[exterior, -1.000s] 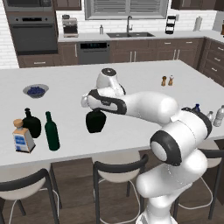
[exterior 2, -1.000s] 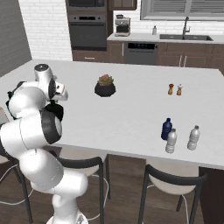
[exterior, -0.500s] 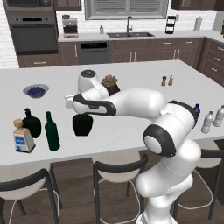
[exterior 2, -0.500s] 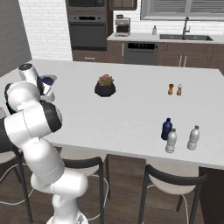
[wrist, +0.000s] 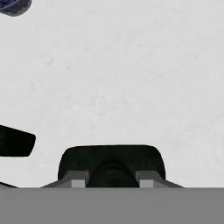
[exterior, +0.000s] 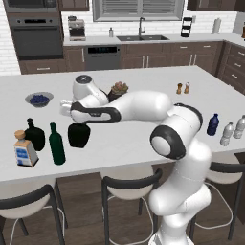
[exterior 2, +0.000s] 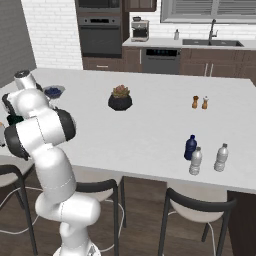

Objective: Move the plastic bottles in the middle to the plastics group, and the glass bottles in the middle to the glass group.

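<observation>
My gripper [exterior: 79,124] is shut on the neck of a squat round black flask [exterior: 79,136], held upright low over the counter's left part. In the hand view the flask [wrist: 112,159] sits between my fingertips [wrist: 78,182]. Just left of it stands the tall dark green bottle [exterior: 57,144]. Further left are a second black flask [exterior: 34,136] and the square cork-stoppered bottle [exterior: 24,150] with a blue label. Far right stand the dark blue bottle [exterior: 213,124] and two clear plastic bottles [exterior: 228,134], also seen as blue bottle [exterior 2: 190,147] and clear bottles [exterior 2: 196,161].
A blue bowl [exterior: 39,99] lies behind the glass bottles, and it shows as bowl [wrist: 13,5] in the hand view. A potted plant [exterior: 118,89] and two small shakers [exterior: 183,88] stand further back. A dark bottle shape [wrist: 13,142] lies close to the left of my hand. Stools line the counter's front edge.
The arm has swung left across the counter, carrying the black flask from the middle to just right of the green bottle. The other bottles have stayed put.
</observation>
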Motion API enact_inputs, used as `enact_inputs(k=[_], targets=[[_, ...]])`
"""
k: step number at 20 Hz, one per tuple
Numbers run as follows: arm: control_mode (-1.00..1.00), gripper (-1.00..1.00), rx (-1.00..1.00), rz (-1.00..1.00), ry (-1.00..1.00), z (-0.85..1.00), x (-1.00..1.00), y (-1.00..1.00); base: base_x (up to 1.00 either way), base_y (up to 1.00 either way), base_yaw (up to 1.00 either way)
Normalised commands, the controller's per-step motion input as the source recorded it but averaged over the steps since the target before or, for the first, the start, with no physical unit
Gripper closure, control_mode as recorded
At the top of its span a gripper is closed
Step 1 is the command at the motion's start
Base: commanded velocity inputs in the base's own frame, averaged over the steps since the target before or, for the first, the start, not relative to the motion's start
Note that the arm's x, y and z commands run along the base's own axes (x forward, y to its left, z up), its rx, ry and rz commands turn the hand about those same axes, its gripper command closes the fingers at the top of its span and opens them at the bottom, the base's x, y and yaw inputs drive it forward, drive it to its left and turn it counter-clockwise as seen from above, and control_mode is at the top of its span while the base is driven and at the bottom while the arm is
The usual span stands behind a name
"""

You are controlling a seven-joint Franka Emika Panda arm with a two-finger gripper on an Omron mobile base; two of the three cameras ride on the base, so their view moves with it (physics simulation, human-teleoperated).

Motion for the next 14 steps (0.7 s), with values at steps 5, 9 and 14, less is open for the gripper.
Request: enact_inputs(k=[5,9,14], targets=[[-1.00,1.00,0.02,-0.06,0.00,-0.13,0.00,0.33,0.00,0.00,0.00],[-1.00,1.00,0.00,-0.07,0.00,-0.16,0.20,0.05,0.00,0.00,0.00],[-1.00,1.00,0.00,-0.09,0.00,-0.17,0.18,0.02,0.00,0.00,0.00]])
